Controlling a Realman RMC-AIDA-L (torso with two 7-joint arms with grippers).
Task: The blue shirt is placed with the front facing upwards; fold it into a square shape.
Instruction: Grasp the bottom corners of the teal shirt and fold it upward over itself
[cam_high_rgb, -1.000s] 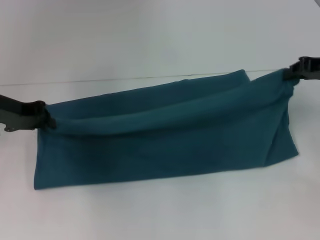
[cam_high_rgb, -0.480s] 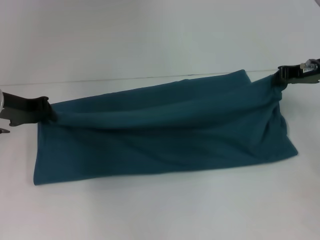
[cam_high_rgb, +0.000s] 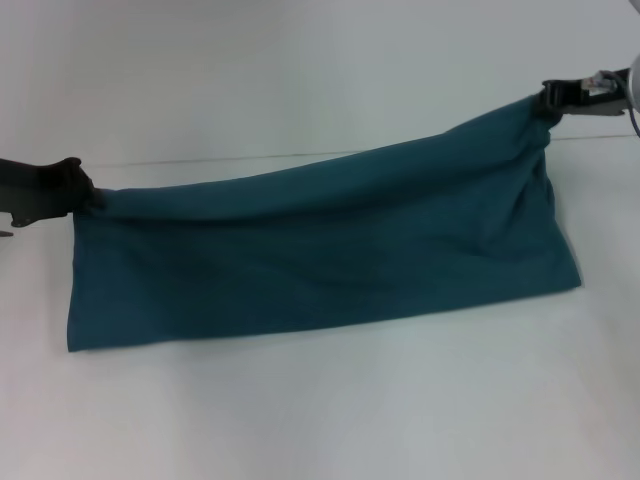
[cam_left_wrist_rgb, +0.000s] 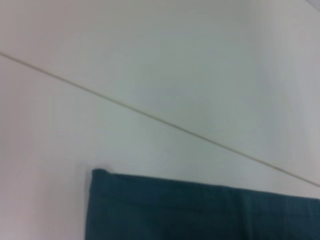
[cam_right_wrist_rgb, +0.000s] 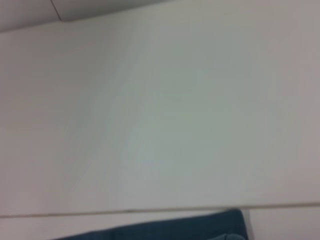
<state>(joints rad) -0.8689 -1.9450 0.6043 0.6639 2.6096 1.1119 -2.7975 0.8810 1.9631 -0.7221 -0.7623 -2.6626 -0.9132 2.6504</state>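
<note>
Blue shirt stretched between both arms, lower edge on the white worktop, left end effector clamped on its left corner, right end effector pinching the right corner, now farther forward than before, top edge pulled tauter

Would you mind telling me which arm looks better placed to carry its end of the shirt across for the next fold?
Probably the right: the right gripper holds its corner of the blue shirt higher than the left gripper.
</note>
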